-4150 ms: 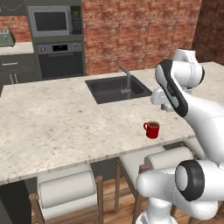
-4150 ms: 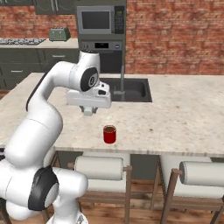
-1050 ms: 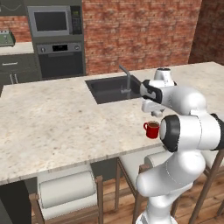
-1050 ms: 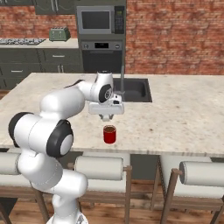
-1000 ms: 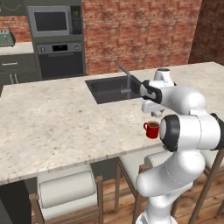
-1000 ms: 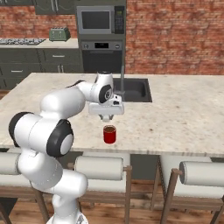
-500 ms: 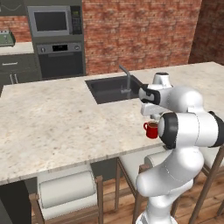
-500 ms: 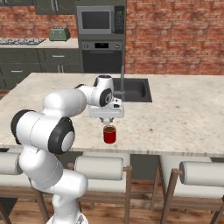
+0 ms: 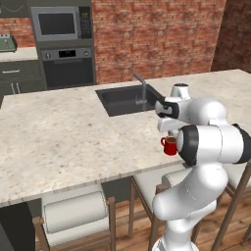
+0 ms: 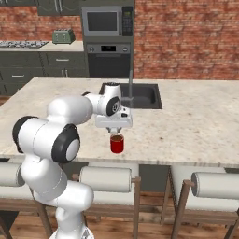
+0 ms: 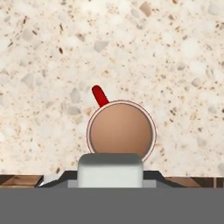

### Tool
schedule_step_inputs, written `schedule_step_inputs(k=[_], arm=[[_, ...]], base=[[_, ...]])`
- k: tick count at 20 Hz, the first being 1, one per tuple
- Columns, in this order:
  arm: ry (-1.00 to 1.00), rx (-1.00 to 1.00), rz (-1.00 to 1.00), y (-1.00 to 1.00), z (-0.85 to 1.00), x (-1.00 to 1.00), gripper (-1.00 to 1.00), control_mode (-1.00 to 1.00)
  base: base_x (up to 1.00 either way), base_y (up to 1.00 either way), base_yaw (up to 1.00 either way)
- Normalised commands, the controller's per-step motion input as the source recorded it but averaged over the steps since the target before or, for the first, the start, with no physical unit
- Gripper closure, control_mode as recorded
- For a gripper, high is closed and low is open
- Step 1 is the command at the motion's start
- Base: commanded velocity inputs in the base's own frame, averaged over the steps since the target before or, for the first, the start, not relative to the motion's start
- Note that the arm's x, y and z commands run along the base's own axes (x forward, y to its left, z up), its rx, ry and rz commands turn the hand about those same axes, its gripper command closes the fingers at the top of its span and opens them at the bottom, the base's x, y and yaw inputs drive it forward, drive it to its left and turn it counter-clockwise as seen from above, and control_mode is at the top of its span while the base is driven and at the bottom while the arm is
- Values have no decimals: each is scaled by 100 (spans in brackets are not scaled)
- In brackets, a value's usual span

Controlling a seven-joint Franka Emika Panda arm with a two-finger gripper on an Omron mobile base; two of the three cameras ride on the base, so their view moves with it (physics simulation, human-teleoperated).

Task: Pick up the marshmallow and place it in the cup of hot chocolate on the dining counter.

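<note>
The cup of hot chocolate (image 11: 121, 131), a small red mug with a brown surface and a side handle, stands near the front edge of the dining counter (image 9: 63, 142). My gripper (image 10: 116, 131) hangs straight above the cup (image 10: 117, 144), a short way over its rim. In the hand view the gripper (image 11: 110, 177) is shut on the marshmallow (image 11: 110, 169), a small white block that overlaps the cup's near rim. From the left base view, the gripper (image 9: 169, 134) sits just over the cup (image 9: 169, 145), and the arm's elbow covers part of the cup.
A dark sink (image 9: 126, 98) with a faucet (image 9: 141, 87) lies behind the cup. Padded stools (image 10: 104, 179) line the counter's front edge. Bare stone top (image 10: 196, 119) spreads left and right of the cup. An oven and microwave (image 9: 58, 23) stand against the far brick wall.
The arm has swung in and lowered the gripper, still holding the marshmallow, from high above the counter to just over the cup. The cup has stayed in place.
</note>
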Motion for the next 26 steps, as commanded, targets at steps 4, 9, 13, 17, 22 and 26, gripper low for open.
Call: schedule_step_inputs(k=[4,9,13,17,22,26], arm=[[0,0,0,0,-14,2,100,-100],[0,0,0,0,-11,1,100,-100],[0,0,0,0,-9,0,100,-100],[0,0,0,0,-9,0,100,-100],[0,0,0,0,-9,2,-100,-100],[0,0,0,0,-3,7,-100,-100]], base=[[0,0,0],[0,0,0],[0,0,0],[0,0,0],[0,0,0],[0,0,0]])
